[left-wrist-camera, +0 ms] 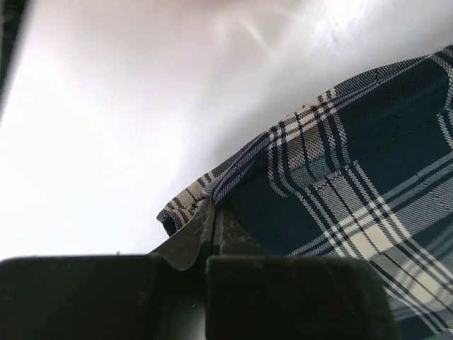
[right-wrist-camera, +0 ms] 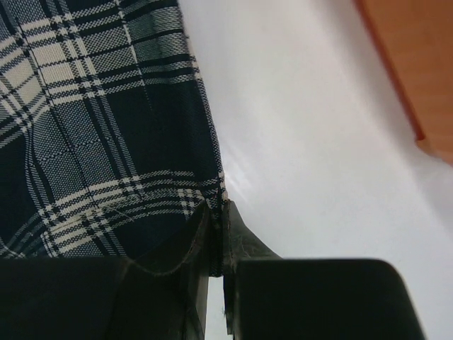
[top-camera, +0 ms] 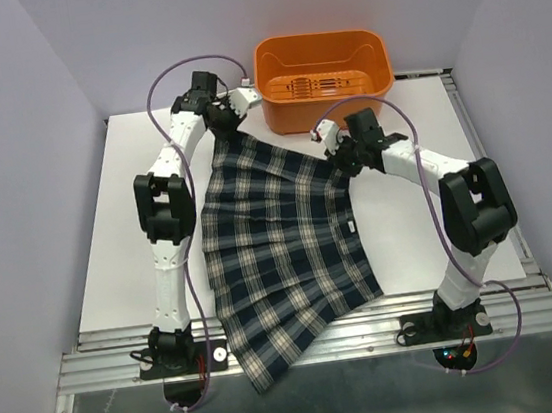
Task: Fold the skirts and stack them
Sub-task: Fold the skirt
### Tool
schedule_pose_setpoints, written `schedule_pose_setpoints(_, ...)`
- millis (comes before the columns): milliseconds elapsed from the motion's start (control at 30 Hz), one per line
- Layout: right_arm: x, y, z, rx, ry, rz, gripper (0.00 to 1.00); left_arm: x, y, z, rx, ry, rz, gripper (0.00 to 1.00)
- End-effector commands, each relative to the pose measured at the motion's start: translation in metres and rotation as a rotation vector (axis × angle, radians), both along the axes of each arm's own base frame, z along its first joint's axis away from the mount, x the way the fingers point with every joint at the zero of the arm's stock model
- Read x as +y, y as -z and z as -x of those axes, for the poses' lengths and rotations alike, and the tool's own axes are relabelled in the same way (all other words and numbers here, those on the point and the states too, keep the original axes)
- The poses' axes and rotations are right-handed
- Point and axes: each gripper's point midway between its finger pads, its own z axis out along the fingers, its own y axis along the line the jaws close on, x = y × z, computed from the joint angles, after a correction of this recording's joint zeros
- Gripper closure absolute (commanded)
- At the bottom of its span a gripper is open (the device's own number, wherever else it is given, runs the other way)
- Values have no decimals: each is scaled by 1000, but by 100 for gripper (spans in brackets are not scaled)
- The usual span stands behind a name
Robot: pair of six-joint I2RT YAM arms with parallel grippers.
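Note:
One plaid skirt (top-camera: 279, 246) in navy, green and white lies spread on the white table, its waistband at the far end and its flared hem hanging over the near edge. My left gripper (top-camera: 223, 120) is shut on the waistband's left corner; the left wrist view shows the cloth (left-wrist-camera: 340, 163) pinched between the jaws of that gripper (left-wrist-camera: 213, 212). My right gripper (top-camera: 338, 154) is shut on the waistband's right corner; the right wrist view shows the skirt's edge (right-wrist-camera: 106, 127) clamped in that gripper (right-wrist-camera: 216, 212). No other skirt shows.
An orange plastic basket (top-camera: 322, 77) stands at the back of the table, just beyond both grippers; its wall shows in the right wrist view (right-wrist-camera: 417, 64). The white table (top-camera: 409, 220) ends at a metal rail at the near edge.

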Motion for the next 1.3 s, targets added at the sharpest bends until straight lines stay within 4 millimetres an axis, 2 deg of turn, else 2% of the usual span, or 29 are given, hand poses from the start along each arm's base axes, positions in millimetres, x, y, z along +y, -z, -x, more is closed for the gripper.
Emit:
schedule_pose_setpoints(0,-45,-47,-59,-123,226,-48,99,44,-83,-67,-322,-271,-31,100)
schedule_pose_setpoints(33,-47,-44,-66,-120,230,-53,99,47,-97,-73,-370,-306,-22,100)
schedule_pose_setpoints(133,-59,-61,-84,-164,246,-58,99,50,-119,-74,-418,-339,-5,100)
schedule_pose_setpoints(167,-58,-65,-85,-176,228,-54,99,48,-133,-68,-425,-329,13,100)
schedule_pose_setpoints(233,-57,-70,-84,-191,201,-45,99,43,-140,-53,-407,-297,35,100)
schedule_pose_setpoints(267,-57,-79,-82,-210,190,-48,99,44,-149,-36,-398,-286,43,100)
schedule_pose_setpoints(333,-52,-81,-75,-208,150,-61,99,43,-158,-19,-405,-264,59,100)
schedule_pose_setpoints(367,-50,-93,-70,-228,135,-76,99,46,-164,2,-401,-254,60,100)
schedule_pose_setpoints(433,-44,-101,-61,-239,93,-105,99,47,-172,20,-412,-245,68,100)
schedule_pose_setpoints(467,-41,-106,-52,-251,63,-116,99,50,-177,39,-409,-241,73,100)
schedule_pose_setpoints(533,-41,-111,-43,-271,41,-118,99,49,-177,60,-394,-218,78,100)
schedule_pose_setpoints(567,-41,-114,-39,-287,25,-117,99,49,-159,74,-350,-204,63,100)
schedule_pose_setpoints(600,-42,-115,-29,-298,-1,-106,99,45,-173,91,-376,-178,70,100)
schedule_pose_setpoints(633,-42,-116,-25,-312,-16,-104,99,46,-166,111,-363,-165,56,100)
schedule_pose_setpoints(667,-42,-117,-20,-324,-44,-88,99,44,-162,122,-353,-154,48,100)
schedule_pose_setpoints(700,-40,-109,-11,-308,-72,-87,99,35,-156,135,-343,-122,44,100)
schedule_pose_setpoints(733,-39,-117,-3,-327,-95,-90,99,33,-147,148,-319,-107,22,100)
schedule_pose_setpoints(867,-36,-108,29,-312,-174,-100,99,25,-105,209,-225,-27,-29,100)
schedule_pose_setpoints(900,-36,-90,40,-279,-189,-94,99,23,-97,220,-204,-9,-36,100)
schedule_pose_setpoints(967,-27,-82,60,-272,-236,-89,99,19,-77,247,-140,40,-54,100)
schedule_pose_setpoints(1000,-28,-60,74,-231,-257,-70,99,21,-63,267,-82,75,-60,100)
schedule_pose_setpoints(1067,-22,-51,95,-225,-304,-53,99,23,-44,292,-12,125,-83,100)
schedule_pose_setpoints(1133,-19,-35,110,-209,-334,-35,99,26,-31,307,26,163,-113,100)
schedule_pose_setpoints(1167,-20,-17,123,-176,-347,-23,99,28,-24,311,43,166,-132,100)
schedule_pose_setpoints(1200,-17,-12,129,-176,-360,-11,99,31,-12,317,71,174,-154,100)
schedule_pose_setpoints(1267,-18,0,133,-161,-349,-1,99,35,6,316,107,152,-199,100)
